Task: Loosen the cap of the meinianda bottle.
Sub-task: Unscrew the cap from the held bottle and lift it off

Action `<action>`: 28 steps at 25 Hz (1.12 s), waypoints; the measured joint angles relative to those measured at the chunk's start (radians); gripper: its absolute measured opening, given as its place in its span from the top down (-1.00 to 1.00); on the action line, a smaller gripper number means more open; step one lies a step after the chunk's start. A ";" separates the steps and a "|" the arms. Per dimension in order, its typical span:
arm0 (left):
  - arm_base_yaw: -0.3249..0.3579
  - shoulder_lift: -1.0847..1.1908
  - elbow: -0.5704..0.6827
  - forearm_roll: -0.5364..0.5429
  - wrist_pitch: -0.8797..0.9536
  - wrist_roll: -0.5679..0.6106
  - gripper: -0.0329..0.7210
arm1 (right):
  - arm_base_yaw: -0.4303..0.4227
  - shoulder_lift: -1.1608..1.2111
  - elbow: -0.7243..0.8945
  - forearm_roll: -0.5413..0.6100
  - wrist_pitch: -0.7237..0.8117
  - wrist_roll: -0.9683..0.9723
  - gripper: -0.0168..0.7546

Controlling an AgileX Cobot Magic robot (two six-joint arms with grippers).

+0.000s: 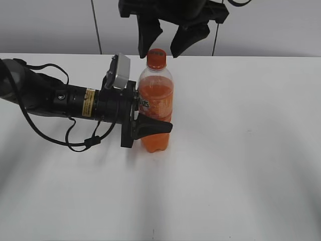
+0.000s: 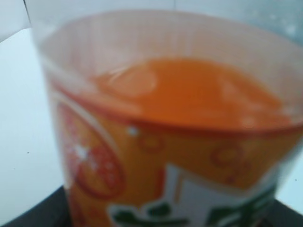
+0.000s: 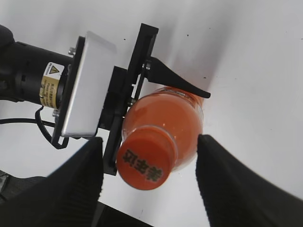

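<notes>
Right now the bottle point(image 1: 156, 108) stands upright on the white table point(image 1: 241, 165), a little left of centre in the exterior view, its long axis vertical and the cap point(image 1: 156, 58) pointing straight up. The cap sits on the neck, orange with a printed mark on top that shows clearly in the right wrist view point(image 3: 144, 162).

From the left of the frame the left arm point(image 1: 55, 98) lies nearly level over the table, and the left gripper point(image 1: 150, 120) is clamped on the bottle around the label, low on the body; one dark finger point(image 1: 153, 127) wraps across the front side. In the left wrist view the bottle point(image 2: 170, 137) fills almost the whole frame, blurred, with the orange liquid line and the label's white-green print below it.

At the top of the exterior view the right gripper point(image 1: 164, 40) hangs above the cap with its fingers spread apart, one on each side and neither touching it. The right wrist view looks down on this: the two dark fingers point(image 3: 232, 184) sit in the lower corners, the cap between them, gaps on both sides.

Around the bottle the table is bare to the right and toward the bottom of the frame. The table's far edge runs just behind the bottle, against a pale wall point(image 1: 281, 25).
</notes>
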 joint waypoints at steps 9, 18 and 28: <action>0.000 0.000 0.000 -0.007 0.001 -0.003 -0.20 | 0.000 0.005 0.022 0.025 0.000 0.000 -0.18; 0.000 0.000 0.000 -0.011 0.003 -0.006 -0.20 | 0.000 0.005 0.022 0.018 0.000 -0.008 0.23; 0.000 0.000 0.000 -0.012 0.004 -0.003 -0.20 | 0.000 0.005 0.022 0.016 0.000 -0.450 0.23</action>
